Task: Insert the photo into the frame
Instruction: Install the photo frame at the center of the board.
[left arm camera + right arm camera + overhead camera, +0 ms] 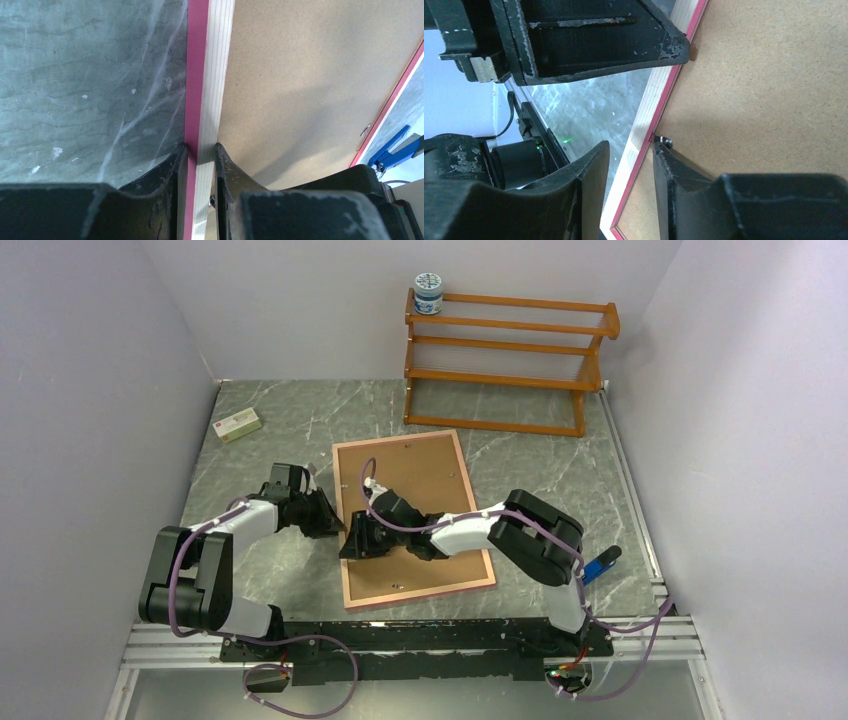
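While flat on veined grey tabletop (pixel 540 470), thin pink-edged frame (pixel 207 75), fibreboard back (pixel 310 75)

The frame (pixel 420 594) is a large thin rectangle lying back-up at the middle of the table (pixel 540 470), with its long sides running away from the arm bases and its far end skewed a little to the left. Its rails are pale wood on the back, with bright pink showing along their edges. A brown fibreboard panel (pixel 410 475) fills the opening, and a small metal tab (pixel 665 141) sits at the inner edge of the left rail
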Controlling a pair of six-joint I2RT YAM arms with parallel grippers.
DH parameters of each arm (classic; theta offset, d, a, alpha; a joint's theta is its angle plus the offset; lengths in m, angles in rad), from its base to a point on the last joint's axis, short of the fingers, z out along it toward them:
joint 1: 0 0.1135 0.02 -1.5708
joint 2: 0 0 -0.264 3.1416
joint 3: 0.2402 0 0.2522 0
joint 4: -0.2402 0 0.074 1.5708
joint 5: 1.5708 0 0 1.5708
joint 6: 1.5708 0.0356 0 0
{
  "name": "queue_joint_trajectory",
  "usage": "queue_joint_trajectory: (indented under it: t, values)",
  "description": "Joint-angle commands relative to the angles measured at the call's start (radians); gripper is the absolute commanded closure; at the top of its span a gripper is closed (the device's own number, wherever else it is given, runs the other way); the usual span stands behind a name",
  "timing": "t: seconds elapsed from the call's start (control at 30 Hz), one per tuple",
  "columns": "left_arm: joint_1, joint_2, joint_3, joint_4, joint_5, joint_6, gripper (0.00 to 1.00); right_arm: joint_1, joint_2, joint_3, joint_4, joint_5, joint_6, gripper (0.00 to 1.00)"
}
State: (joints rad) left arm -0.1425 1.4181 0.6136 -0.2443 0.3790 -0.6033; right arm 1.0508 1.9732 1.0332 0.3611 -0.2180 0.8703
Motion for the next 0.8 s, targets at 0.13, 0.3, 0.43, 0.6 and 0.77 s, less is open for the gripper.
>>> queue_joint_trajectory:
  t: [0.13,0.3,0.43,0.6,0.77]
  values:
    - [-0.008,0.009,0.011,0.016,0.017,-0.009,0.91,0.01,0.042,-0.008,0.056,0.108,-0.062,0.5]
    - [-0.008,-0.006,0.018,0.01,0.009,-0.023,0.86,0.011,-0.05,-0.094,0.14,0.124,-0.073,0.46]
    - [-0.008,-0.013,0.027,0.01,0.004,-0.035,0.82,0.007,-0.164,-0.167,0.164,0.178,-0.08,0.45]
    - [-0.008,-0.015,0.031,-0.007,-0.037,-0.029,0.79,-0.048,-0.272,-0.219,0.134,0.243,-0.029,0.47]
    - [-0.008,-0.01,0.017,0.009,-0.041,-0.026,0.73,-0.118,-0.233,-0.115,0.021,0.199,-0.008,0.47]
